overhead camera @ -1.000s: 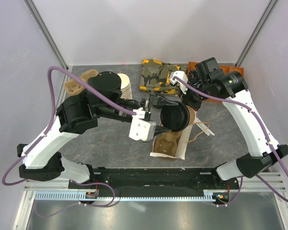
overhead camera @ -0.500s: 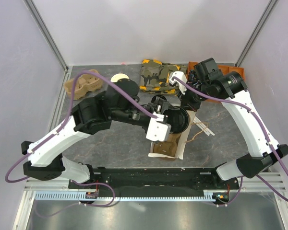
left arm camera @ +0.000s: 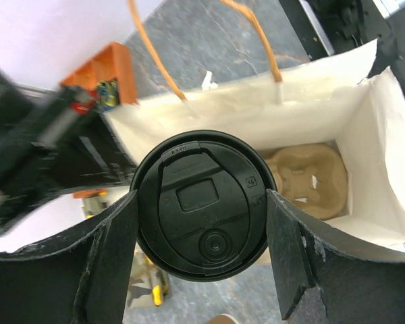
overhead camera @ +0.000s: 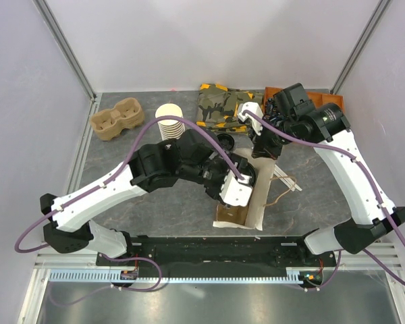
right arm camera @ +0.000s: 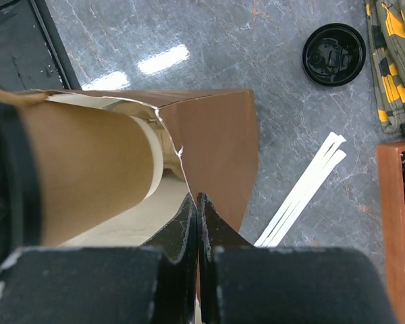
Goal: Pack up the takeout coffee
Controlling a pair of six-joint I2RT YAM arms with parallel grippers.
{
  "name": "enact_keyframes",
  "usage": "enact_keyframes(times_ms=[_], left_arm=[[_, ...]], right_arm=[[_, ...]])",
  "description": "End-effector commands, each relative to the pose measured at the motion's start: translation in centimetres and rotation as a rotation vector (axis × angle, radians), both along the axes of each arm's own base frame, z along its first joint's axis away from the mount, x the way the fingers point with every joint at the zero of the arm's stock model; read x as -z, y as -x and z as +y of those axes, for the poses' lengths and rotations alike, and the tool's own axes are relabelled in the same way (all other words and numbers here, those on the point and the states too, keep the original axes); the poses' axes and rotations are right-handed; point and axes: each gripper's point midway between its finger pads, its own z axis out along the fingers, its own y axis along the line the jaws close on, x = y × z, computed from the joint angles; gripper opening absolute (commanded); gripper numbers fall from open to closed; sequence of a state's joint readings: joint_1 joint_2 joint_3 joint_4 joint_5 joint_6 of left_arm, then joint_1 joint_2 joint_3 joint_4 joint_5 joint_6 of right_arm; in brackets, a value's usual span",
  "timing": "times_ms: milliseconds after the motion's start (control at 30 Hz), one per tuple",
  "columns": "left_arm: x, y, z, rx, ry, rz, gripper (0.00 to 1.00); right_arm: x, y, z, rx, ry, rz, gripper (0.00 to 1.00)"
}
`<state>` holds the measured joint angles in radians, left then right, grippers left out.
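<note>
Left claw (left arm camera: pixel 201 199): jaws spread wide and closed on the takeout coffee (left arm camera: pixel 206 229). One finger (left arm camera: pixel 111 260) presses each side of the black lid. I only see the lid from this wrist. The right wrist view shows the cup's brown side.

Coffee position: held at the mouth of the paper bag (right arm camera: pixel 216 142), which stands close to the near edge of the desk (overhead camera: pixel 155 202), about mid-width. I cannot tell how far the cup sits below the bag's rim. Looking down past the lid, a moulded pulp cup holder (left arm camera: pixel 304 177) lies on the bag's floor, and the bag's inner walls are white. Orange handles (left arm camera: pixel 155 57) rise from the bag's far wall.

Right claw (right arm camera: pixel 197 216): jaws fully together, pinching the upper edge of the bag's brown wall.

Elsewhere on the desk:
- second pulp carrier (overhead camera: pixel 117 118) at the far left corner
- stack of lidless paper cups (overhead camera: pixel 169 120) just right of that carrier
- loose black lid (overhead camera: pixel 224 142) between the stack and the right arm
- camouflage cloth (overhead camera: pixel 219 106) at the far edge, middle
- orange box (overhead camera: pixel 317 100) at the far right corner
- white sticks (right arm camera: pixel 304 192) lying flat just right of the bag
</note>
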<state>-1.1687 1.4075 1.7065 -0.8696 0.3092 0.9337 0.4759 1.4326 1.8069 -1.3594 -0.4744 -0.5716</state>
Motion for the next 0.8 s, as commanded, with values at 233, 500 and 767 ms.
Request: enact_keyframes(times_ms=[233,500,767], left_arm=[[4.8,-1.5,-1.2,0.004,-0.046,-0.083,0.36],[4.6,-1.0,-1.9,0.043,0.033,-0.11,0.34],[2.2,0.4,-2.2,0.096,0.05,-0.141,0.34]], right_arm=[[0.0,2.4,0.3,-0.016,-0.035,0.076,0.0],[0.2,2.9,0.7,-0.062,-0.072,0.058,0.0],[1.5,0.9,0.4,0.036,-0.011,0.076,0.0]])
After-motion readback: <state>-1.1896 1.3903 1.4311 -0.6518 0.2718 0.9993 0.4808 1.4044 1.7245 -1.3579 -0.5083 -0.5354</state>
